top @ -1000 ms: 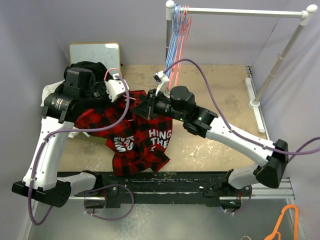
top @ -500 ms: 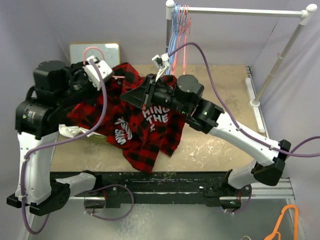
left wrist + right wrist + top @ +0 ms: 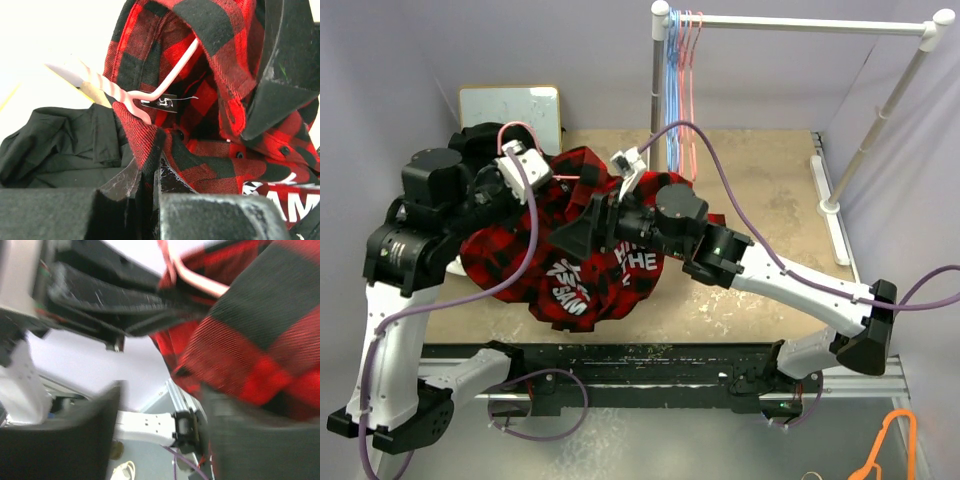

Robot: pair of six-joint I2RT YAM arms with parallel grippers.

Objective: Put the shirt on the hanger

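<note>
the shirt [image 3: 570,270] hangs bunched between the two arms, above the tabletop [image 3: 760,200], white lettering facing up. the left claw [image 3: 147,185] is nearly closed, pinching a fold of the plaid near the collar. the right claw [image 3: 160,440] stands wide with nothing between its fingers, the cloth just beside one of them. in the left wrist view the pink hanger [image 3: 172,75] runs up inside the neck opening, so threading looks partly done. i cannot tell whether either shoulder sits on it. probably left: pull the shoulders over both hanger ends and straighten the shirt. a black garment [image 3: 55,150] lies below.
</note>
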